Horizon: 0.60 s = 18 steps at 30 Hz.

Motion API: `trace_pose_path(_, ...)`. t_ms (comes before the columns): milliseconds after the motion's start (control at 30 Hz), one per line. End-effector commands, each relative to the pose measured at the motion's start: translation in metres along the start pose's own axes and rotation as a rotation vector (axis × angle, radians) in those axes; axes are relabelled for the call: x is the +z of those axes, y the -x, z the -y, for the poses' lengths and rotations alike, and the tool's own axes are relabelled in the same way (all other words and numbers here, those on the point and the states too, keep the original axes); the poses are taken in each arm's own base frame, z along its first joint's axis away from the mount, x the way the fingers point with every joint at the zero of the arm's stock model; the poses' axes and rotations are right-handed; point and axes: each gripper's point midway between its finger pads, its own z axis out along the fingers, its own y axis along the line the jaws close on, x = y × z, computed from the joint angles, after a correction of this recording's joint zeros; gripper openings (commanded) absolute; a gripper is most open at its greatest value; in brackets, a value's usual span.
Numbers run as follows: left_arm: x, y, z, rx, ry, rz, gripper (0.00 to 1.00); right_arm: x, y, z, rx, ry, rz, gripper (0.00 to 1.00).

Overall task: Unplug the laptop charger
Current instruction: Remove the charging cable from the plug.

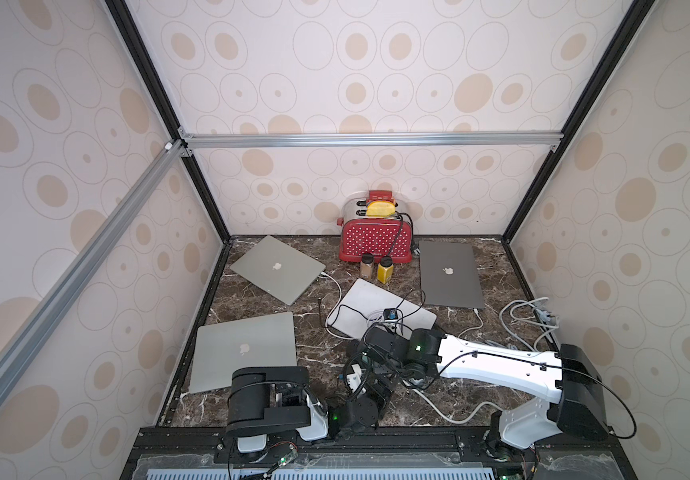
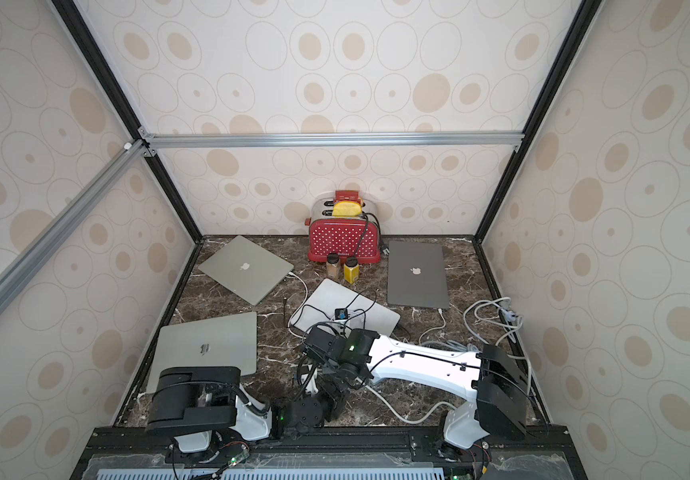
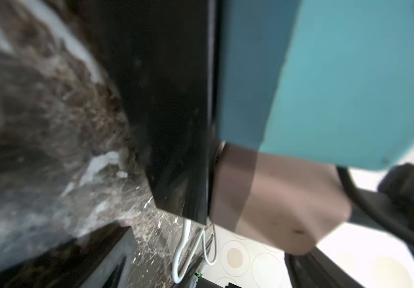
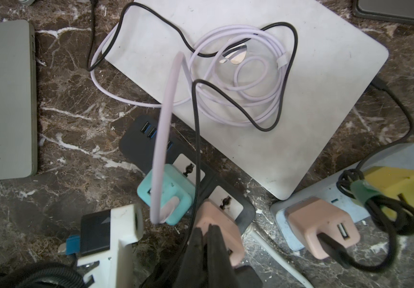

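Touching the pink charger (image 4: 226,217), right hand (image 4: 208,233) is pressed together; left hand (image 1: 364,376) unclear.

Both top views: high, front, looking down on brown marble tabletop (image 1: 318,349); right wrist cam close over white closed laptop (image 4: 300,112), also in tops; left wrist cam v. near tabletop.

place: lab cell | cues: aluminium frame (image 1: 372,139), wallpapered panels (image 1: 376,62) (mock home), marble tabletop (image 1: 322,357)

Blurred marble tabletop (image 3: 31,119), left wrist view
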Motion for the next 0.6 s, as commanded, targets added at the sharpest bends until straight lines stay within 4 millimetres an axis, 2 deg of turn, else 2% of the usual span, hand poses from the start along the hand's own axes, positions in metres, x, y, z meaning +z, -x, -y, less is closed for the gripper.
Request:
trace_pose_path(0, -0.053, 0.076, -0.142, 0.295, 0.493, 0.146, 0.97, -0.013, 0.013, 0.002, 0.023, 0.022, 0.060, 0.00)
trace_pose_path(267, -0.058, 0.087, -0.102, 0.428, 0.400, 0.209, 0.99, -0.007, 0.005, 0.008, 0.018, -0.006, 0.038, 0.00)
trace_pose_path(433, -0.071, 0.095, -0.060, 0.572, 0.392, 0.265, 0.99, -0.005, 0.004, 0.007, 0.028, -0.002, 0.034, 0.00)
trace_pose_path(567, -0.080, 0.101, -0.034, 0.633, 0.329, 0.295, 0.99, -0.001, 0.002, 0.004, 0.053, 0.019, 0.034, 0.00)
